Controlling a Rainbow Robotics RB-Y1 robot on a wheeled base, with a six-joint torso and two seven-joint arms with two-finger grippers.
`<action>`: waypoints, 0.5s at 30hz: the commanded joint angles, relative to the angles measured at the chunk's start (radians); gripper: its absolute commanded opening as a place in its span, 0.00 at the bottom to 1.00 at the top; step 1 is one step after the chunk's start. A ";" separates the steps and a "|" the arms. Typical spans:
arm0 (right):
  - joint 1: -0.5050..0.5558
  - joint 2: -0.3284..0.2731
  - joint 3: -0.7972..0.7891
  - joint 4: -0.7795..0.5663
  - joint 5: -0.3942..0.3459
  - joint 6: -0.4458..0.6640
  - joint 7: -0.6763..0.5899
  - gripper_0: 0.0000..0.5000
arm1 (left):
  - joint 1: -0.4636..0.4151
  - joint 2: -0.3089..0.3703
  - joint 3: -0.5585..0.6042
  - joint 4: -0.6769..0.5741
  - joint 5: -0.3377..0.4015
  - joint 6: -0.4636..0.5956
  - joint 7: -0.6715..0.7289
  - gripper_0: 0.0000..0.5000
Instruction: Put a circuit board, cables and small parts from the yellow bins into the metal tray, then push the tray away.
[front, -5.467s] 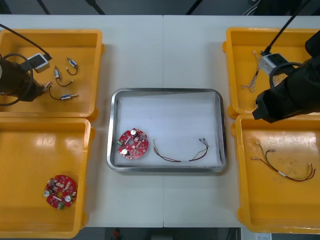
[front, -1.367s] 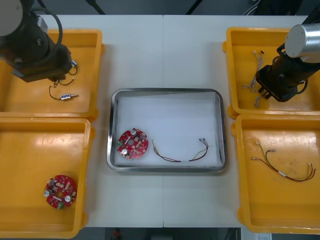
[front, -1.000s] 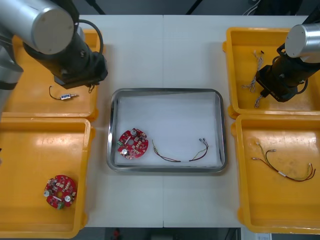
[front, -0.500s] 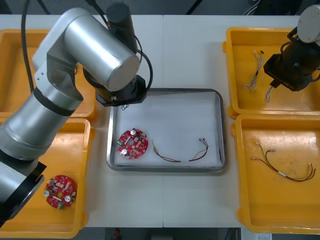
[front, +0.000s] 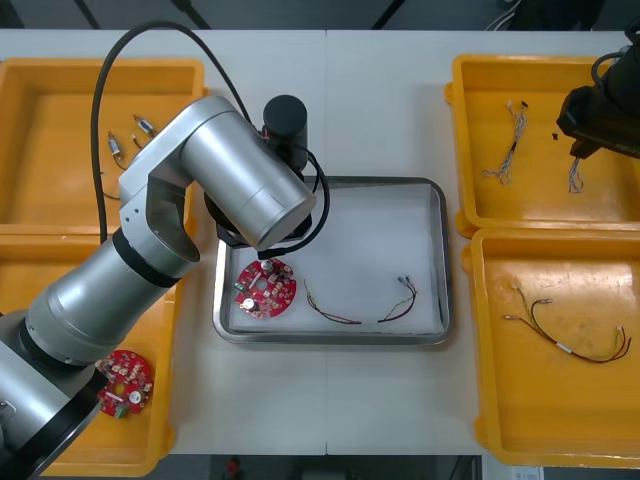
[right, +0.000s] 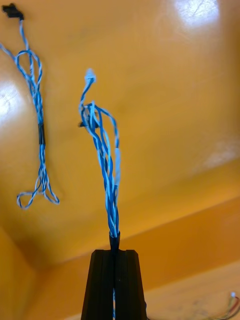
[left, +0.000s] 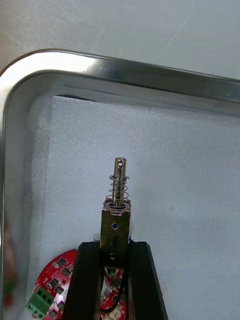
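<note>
LEFT: left gripper (left: 114, 248) clamped on small metal part (left: 116, 207), held over left far corner of metal tray (left: 150, 74) | STEP: lower onto bare white inside, release clear of circuit board (front: 267, 290) close by the fingers | MID: red and yellow cable (front: 360, 305) in tray, well apart | RIGHT: right gripper (right: 114, 256) pinching blue and white cable (right: 106, 150) above far right yellow bin (front: 530, 195); second cable (right: 36, 135) lying beside

- bins (front: 80, 300): yellow.
- tray (front: 330, 182): shiny silver rim, white inside.
- circuit board (front: 266, 288), at the tray's 8 o'clock: red.
- cable (right: 106, 165): twisted blue and white.
- small metal part (left: 116, 220): brassy, blue dot.
</note>
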 joint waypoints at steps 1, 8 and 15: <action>-0.024 -0.076 -0.044 -0.096 -0.024 0.065 0.181 0.00 | 0.027 -0.022 -0.029 -0.012 -0.035 -0.057 0.030 0.00; -0.006 -0.092 -0.067 -0.195 -0.035 0.131 0.346 0.00 | 0.027 -0.024 -0.043 0.056 -0.091 -0.125 0.026 0.00; 0.077 -0.092 -0.136 -0.344 -0.047 0.186 0.382 0.00 | 0.028 -0.022 -0.043 0.073 -0.088 -0.131 0.017 0.00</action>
